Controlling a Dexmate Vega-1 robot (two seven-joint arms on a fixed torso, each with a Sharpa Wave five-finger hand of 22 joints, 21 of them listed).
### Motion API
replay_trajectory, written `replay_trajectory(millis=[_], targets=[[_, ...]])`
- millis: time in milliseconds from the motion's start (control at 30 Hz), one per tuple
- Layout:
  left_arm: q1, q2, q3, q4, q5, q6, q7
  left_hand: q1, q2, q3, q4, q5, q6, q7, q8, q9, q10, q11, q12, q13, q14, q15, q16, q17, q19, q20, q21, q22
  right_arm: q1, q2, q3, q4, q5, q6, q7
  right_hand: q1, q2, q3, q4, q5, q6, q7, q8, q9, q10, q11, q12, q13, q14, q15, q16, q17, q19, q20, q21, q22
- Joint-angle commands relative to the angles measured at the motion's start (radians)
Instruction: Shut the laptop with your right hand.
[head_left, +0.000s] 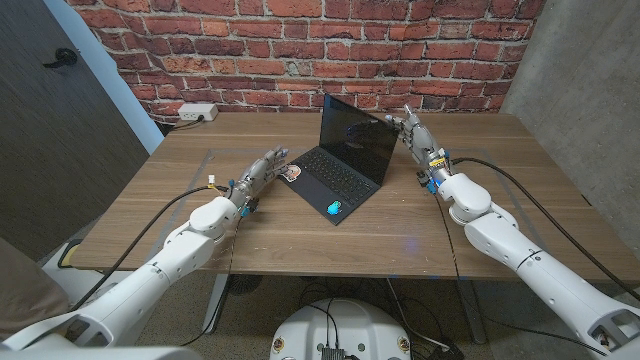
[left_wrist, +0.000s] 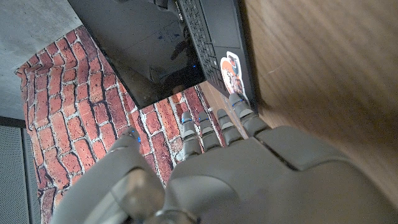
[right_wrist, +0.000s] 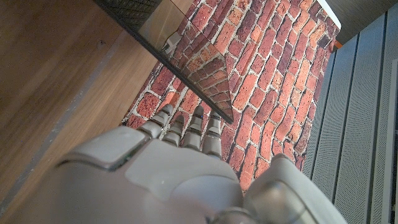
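Note:
A black laptop (head_left: 345, 160) stands open in the middle of the wooden table (head_left: 200, 150), screen upright and facing my left side. My right hand (head_left: 415, 132) is raised behind the lid's upper right corner, fingers stretched toward it and holding nothing. In the right wrist view those fingers (right_wrist: 186, 127) end just short of the lid's edge. My left hand (head_left: 262, 172) is raised over the table by the laptop's left corner, empty. Its fingertips (left_wrist: 239, 106) reach close to the laptop (left_wrist: 205, 43) beside a sticker (left_wrist: 231, 68); contact cannot be told.
A white power strip (head_left: 197, 112) sits at the foot of the brick wall behind the table. A dark door is at the far left and a concrete wall at the right. Black cables (head_left: 510, 185) trail along both arms over the table.

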Motion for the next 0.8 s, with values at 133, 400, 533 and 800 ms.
replay_trajectory(millis=[133,400,533,800], targets=[[-0.024,0.005,0.023,0.016,0.023,0.004,-0.032,-0.005,0.003,0.003,-0.006,0.004,-0.019,-0.011,-0.016,0.002,-0.020,0.002,-0.016,0.001,-0.016,-0.067,-0.005,0.004,-0.034,0.017,-0.022,0.002,-0.018,-0.031,0.007,-0.058,-0.039,-0.033,-0.035,0.010,0.001,0.002,-0.002,0.004,-0.004,0.003,-0.002,0.004,0.001,-0.006,-0.002,0.003,-0.003,0.000,-0.003,0.001,0.003,0.007,0.006,0.004],[-0.029,0.010,0.027,0.012,0.025,0.012,-0.040,-0.007,0.003,0.001,-0.006,0.004,-0.025,-0.013,-0.021,0.002,-0.029,0.001,-0.019,0.001,-0.025,-0.064,-0.006,0.004,-0.046,0.012,-0.029,0.002,-0.023,-0.038,0.004,-0.079,-0.066,-0.044,-0.051,0.014,0.001,-0.010,-0.011,0.005,0.061,0.024,0.004,0.005,0.181,0.023,0.052,0.001,0.052,0.019,0.008,0.000,0.017,0.006,0.009,0.004],[-0.021,0.019,0.025,-0.004,0.031,0.031,-0.020,-0.008,0.003,0.001,-0.005,0.004,-0.025,-0.013,-0.022,0.002,-0.033,0.000,-0.021,0.001,-0.028,-0.062,-0.006,0.004,-0.072,-0.005,-0.040,0.002,-0.024,-0.043,0.000,-0.092,-0.090,-0.053,-0.063,0.015,0.004,-0.014,-0.013,0.006,0.085,-0.001,0.005,0.005,0.238,-0.041,0.067,0.002,0.070,0.009,0.009,0.001,0.021,0.006,0.009,0.004],[-0.022,0.017,0.022,0.006,0.026,0.029,-0.019,-0.010,0.001,-0.001,-0.004,0.003,-0.025,-0.013,-0.023,0.002,-0.043,0.000,-0.024,0.001,-0.041,-0.059,-0.009,0.004,-0.081,-0.006,-0.043,0.003,-0.020,-0.037,-0.007,-0.098,-0.091,-0.051,-0.053,0.024,0.017,-0.013,-0.017,0.008,0.154,-0.042,0.020,0.006,0.322,-0.085,0.089,0.003,0.108,-0.014,0.011,0.000,0.033,0.009,0.010,0.004]])
